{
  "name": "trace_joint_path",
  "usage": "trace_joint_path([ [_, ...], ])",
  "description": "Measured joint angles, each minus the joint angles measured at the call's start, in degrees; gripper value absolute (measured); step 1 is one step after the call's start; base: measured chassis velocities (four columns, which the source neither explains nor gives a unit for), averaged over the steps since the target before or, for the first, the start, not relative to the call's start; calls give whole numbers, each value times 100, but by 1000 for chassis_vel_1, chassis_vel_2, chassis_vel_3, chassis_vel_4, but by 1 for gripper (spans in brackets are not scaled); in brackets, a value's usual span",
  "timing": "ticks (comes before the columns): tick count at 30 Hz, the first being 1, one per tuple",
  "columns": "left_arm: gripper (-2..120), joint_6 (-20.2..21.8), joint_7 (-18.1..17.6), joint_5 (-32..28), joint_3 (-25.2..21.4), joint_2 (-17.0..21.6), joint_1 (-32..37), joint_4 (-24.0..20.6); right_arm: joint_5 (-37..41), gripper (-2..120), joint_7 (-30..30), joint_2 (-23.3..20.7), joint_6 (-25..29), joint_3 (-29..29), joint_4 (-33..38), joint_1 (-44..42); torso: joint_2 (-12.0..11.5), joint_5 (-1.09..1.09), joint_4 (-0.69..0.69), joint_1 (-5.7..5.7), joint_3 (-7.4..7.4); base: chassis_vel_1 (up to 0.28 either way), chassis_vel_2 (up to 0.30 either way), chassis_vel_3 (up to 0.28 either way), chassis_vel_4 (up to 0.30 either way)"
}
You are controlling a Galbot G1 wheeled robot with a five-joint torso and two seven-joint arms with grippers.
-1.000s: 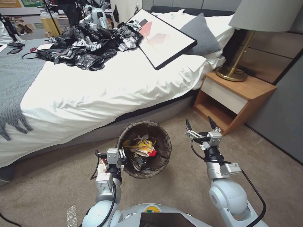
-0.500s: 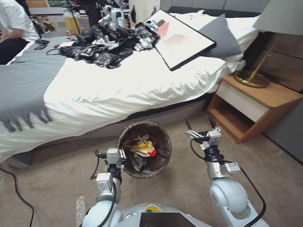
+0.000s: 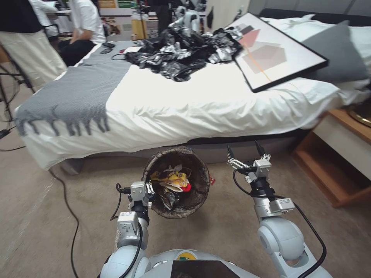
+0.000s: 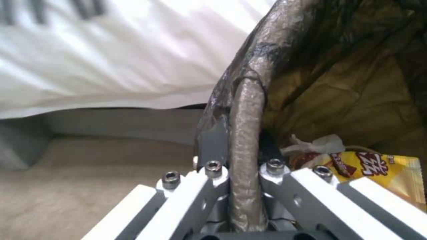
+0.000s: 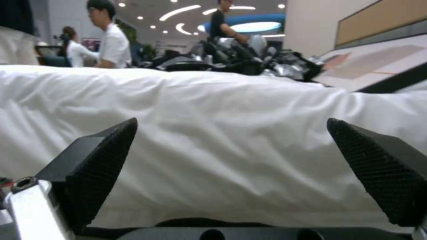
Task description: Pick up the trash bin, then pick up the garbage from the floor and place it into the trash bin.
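Currently the left gripper [image 3: 148,192] is clamped on the near-left rim of the trash bin [image 3: 193,170], jaws pinching the liner-wrapped edge, bin held off the carpet [image 3: 46,231] in front of the bed [image 3: 185,108]. Right gripper [image 3: 247,154] hovers to the bin's right, jaws wide, holding nothing.

Step, as judged: bin pickup done; collecting floor litter in progress. A small red scrap [image 3: 211,180] lies on the carpet just right of the bin, possibly garbage. Next move calls for locating remaining pieces and lowering the right gripper.

Bin contents: yellow snack packet [image 3: 176,179], white tissue [image 4: 318,145], red wrapper [image 3: 186,188].
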Motion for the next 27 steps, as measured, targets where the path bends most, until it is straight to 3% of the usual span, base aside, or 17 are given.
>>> trace_joint_path([
  [27,0,0,-1,0,-1,0,0,0,-15,100,-42,4,9,33,-226,89,0,0,0,0,0,109,102,107,108],
])
